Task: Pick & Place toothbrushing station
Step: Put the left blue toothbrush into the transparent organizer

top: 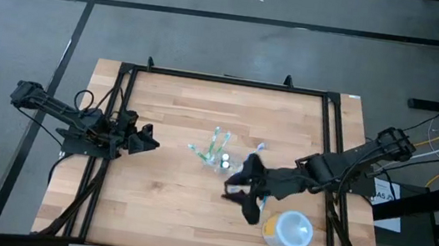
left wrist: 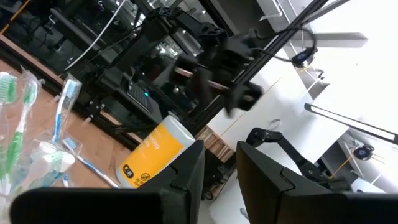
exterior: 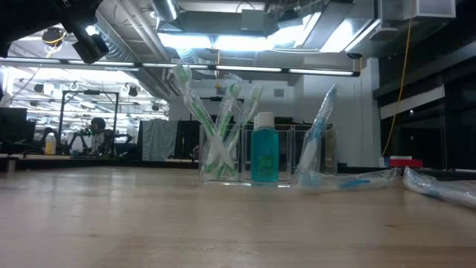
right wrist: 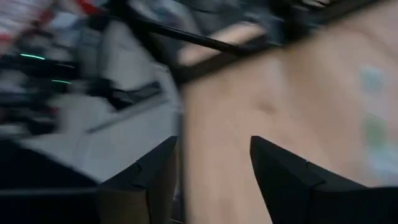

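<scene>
While the toothbrushing station (top: 217, 155) sits mid-table, the right hand (top: 237, 194) (empty, fingers apart) hovers nearby.

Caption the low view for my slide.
Clear holder stands upright on the wooden table, holding green toothbrushes, a teal bottle and a blue toothbrush.
</scene>
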